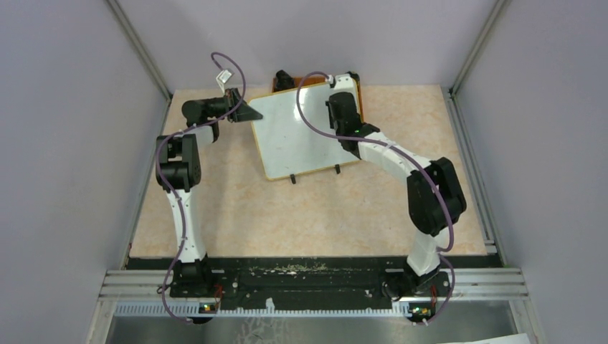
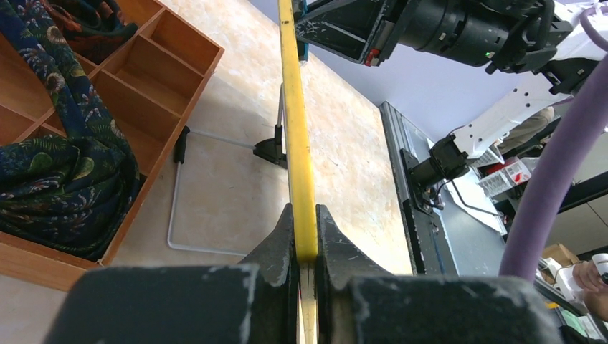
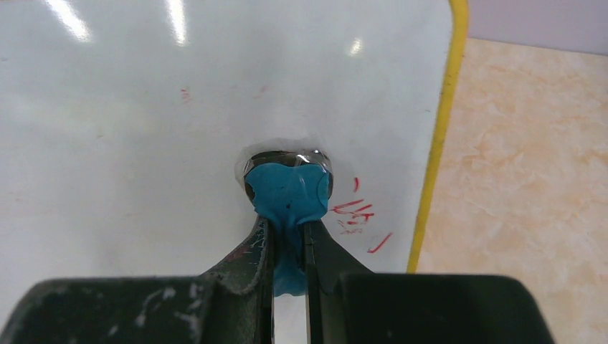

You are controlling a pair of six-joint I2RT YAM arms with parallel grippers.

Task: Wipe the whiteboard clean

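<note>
- Top external view: whiteboard (image 1: 287, 143) stands propped on the table (image 1: 287, 215)
- Left claw (image 2: 305, 244): shut tight on the whiteboard's yellow edge, which runs straight ahead of it
- Right claw (image 3: 288, 240): clamped on a blue pad (image 3: 288, 192) pressed to the whiteboard face ahead of it
- Red marks (image 3: 355, 211): just right of the pad
- Wooden tray (image 2: 165, 79) holding dark patterned cloth (image 2: 64, 158): left of the left claw

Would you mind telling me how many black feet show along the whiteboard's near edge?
2: the left foot by the near-left corner of the whiteboard, the right foot further right along that edge. Others may hide underneath.
</note>
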